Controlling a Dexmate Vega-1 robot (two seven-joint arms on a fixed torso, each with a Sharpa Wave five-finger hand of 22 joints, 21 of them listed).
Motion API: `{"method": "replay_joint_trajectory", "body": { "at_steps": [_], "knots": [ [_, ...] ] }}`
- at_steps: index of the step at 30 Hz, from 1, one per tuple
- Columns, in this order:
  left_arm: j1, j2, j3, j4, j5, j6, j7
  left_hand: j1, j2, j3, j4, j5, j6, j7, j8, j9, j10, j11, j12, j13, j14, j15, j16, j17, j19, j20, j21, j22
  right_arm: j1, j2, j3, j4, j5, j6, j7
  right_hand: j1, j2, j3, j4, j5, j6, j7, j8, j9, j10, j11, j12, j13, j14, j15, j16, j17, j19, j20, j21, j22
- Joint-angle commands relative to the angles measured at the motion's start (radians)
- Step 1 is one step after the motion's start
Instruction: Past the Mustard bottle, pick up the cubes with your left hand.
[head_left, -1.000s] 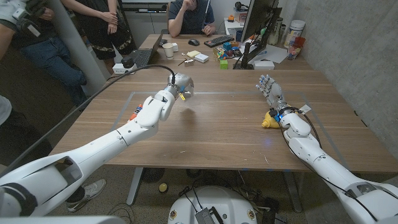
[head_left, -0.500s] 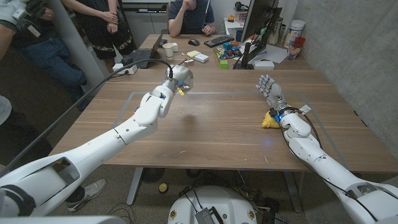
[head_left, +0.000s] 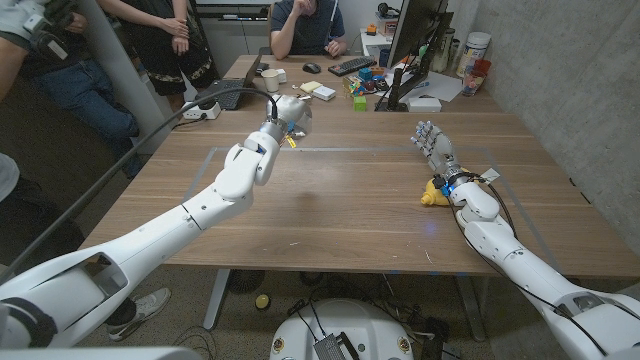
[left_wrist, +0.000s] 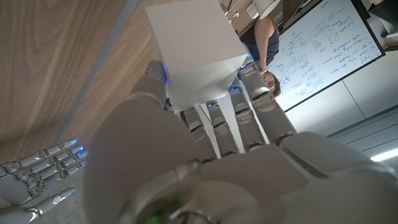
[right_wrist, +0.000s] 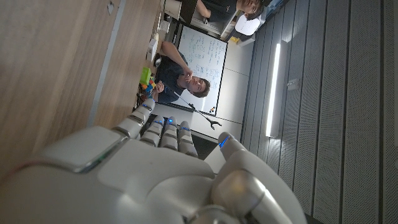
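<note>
The left hand (head_left: 287, 117) is raised over the far part of the wooden worktop (head_left: 340, 200), at the end of its outstretched arm; its fingers (left_wrist: 214, 127) are wrapped around a white cube (left_wrist: 194, 53), which the left wrist view shows held against the fingertips, clear of the wood; a small yellow bit shows at the hand in the head view, too small to name. The right hand (head_left: 432, 141) is at the worktop's right side, fingers (head_left: 426, 129) apart and reaching away from the robot, holding nothing; just behind its wrist lies a yellow object (head_left: 433, 193) on the wood, partly hidden by the arm. Beyond the worktop stands a cluttered desk (head_left: 330, 85) with a seated person (head_left: 305, 25) behind it.
</note>
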Motion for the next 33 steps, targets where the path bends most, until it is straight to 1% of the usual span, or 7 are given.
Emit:
{"method": "replay_joint_trajectory", "body": {
  "at_steps": [1,10,14,23,24,29,33],
  "knots": [
    [0.007,-0.002,-0.017,-0.028,0.034,0.008,-0.012,0.149,0.155,0.017,0.011,0.007,0.007,0.000,0.001,0.002,-0.016,0.006,-0.010,0.004,0.069,-0.199,-0.008,0.002,0.062,-0.063,0.011,0.005,0.020,0.012,-0.006,0.033,0.003,0.008,0.022,-0.012,0.035,0.003,-0.003,0.008,0.011,0.000,0.007,0.002,0.010,0.002,0.004,0.005,0.010,-0.004,0.000,0.003,0.003,-0.005,-0.002,0.003],
    [0.010,-0.002,-0.027,-0.054,0.065,0.015,-0.033,0.148,0.156,0.017,0.011,0.007,0.013,0.000,-0.001,0.003,-0.007,0.007,-0.010,0.004,0.069,-0.197,-0.012,0.003,0.062,-0.062,0.015,0.005,0.023,0.015,-0.006,0.040,0.004,0.013,0.028,-0.012,0.035,0.003,-0.004,0.008,0.011,0.000,0.007,0.002,0.010,0.000,0.004,0.004,0.011,-0.004,0.000,0.002,0.002,-0.005,-0.002,0.003],
    [0.018,0.000,-0.034,-0.071,0.083,0.020,-0.038,0.148,0.156,0.016,0.012,0.007,0.019,0.005,0.000,0.003,0.001,0.005,-0.009,0.004,0.072,-0.198,-0.014,0.003,0.062,-0.063,0.018,0.005,0.017,0.011,-0.005,0.030,0.004,0.013,0.027,-0.012,0.035,0.004,-0.004,0.008,0.011,0.002,0.007,0.002,0.011,0.001,0.004,0.004,0.012,-0.004,0.000,0.002,0.002,-0.004,-0.002,0.003],
    [0.036,-0.002,-0.053,-0.107,0.115,0.029,-0.047,0.147,0.157,0.016,0.012,0.007,0.020,0.004,-0.003,0.003,0.002,0.005,-0.011,0.004,0.074,-0.199,-0.016,0.003,0.062,-0.064,0.021,0.005,0.003,0.003,-0.001,0.012,0.009,0.011,0.026,-0.012,0.035,0.004,-0.005,0.008,0.013,0.002,0.007,0.002,0.012,0.003,0.004,0.004,0.015,-0.005,0.000,0.002,0.002,-0.004,-0.001,0.003],
    [0.041,0.000,-0.056,-0.117,0.125,0.034,-0.048,0.147,0.158,0.016,0.013,0.007,0.021,0.004,-0.003,0.003,0.003,0.005,-0.011,0.004,0.075,-0.199,-0.016,0.004,0.063,-0.064,0.022,0.005,0.001,0.003,-0.001,0.011,0.009,0.012,0.027,-0.012,0.035,0.004,-0.005,0.008,0.013,0.004,0.007,0.002,0.012,0.006,0.004,0.004,0.015,-0.004,0.000,0.002,0.003,-0.004,-0.001,0.003],
    [0.056,0.002,-0.074,-0.147,0.140,0.035,-0.049,0.148,0.160,0.017,0.013,0.007,0.022,0.006,-0.004,0.004,0.007,0.005,-0.011,0.005,0.076,-0.197,-0.018,0.004,0.062,-0.064,0.024,0.005,-0.006,0.000,0.000,0.003,0.010,0.010,0.026,-0.012,0.035,0.005,-0.005,0.008,0.013,0.002,0.007,0.001,0.013,0.004,0.004,0.004,0.015,-0.004,0.000,0.002,0.003,-0.005,-0.001,0.003],
    [0.074,0.001,-0.088,-0.166,0.156,0.039,-0.030,0.146,0.159,0.016,0.013,0.007,0.022,0.006,-0.006,0.004,0.010,0.004,-0.012,0.005,0.079,-0.200,-0.019,0.004,0.063,-0.065,0.027,0.005,-0.013,-0.004,0.001,-0.007,0.009,0.010,0.022,-0.011,0.035,0.005,-0.006,0.008,0.013,0.004,0.007,0.001,0.012,0.005,0.004,0.004,0.015,-0.004,0.000,0.002,0.003,-0.004,-0.001,0.003]
  ]
}}
